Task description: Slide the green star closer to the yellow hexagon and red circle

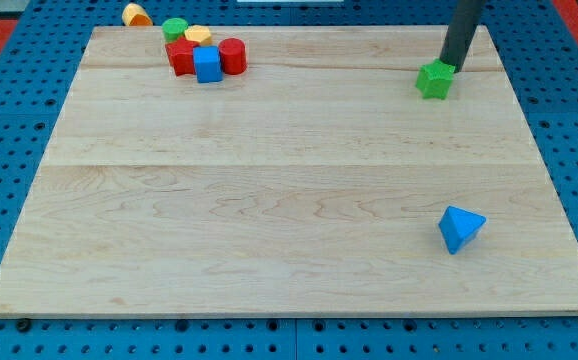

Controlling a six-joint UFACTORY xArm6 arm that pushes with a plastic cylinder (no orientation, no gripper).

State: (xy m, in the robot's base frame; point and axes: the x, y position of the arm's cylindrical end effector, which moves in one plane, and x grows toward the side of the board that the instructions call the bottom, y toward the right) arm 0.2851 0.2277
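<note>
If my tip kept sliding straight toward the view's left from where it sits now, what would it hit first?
My tip sits just up and right of the green star block, apparently touching it. Going straight left, it would likely clip the star's upper edge first; far beyond lies the red cylinder block, though depth is uncertain.

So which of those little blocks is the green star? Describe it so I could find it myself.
Start at the wooden board and go to its top right corner in the view, where the dark rod comes down. The green star sits right at my tip, just to its lower left. It stands alone there; the other green block is round and sits in the top left cluster.
</note>
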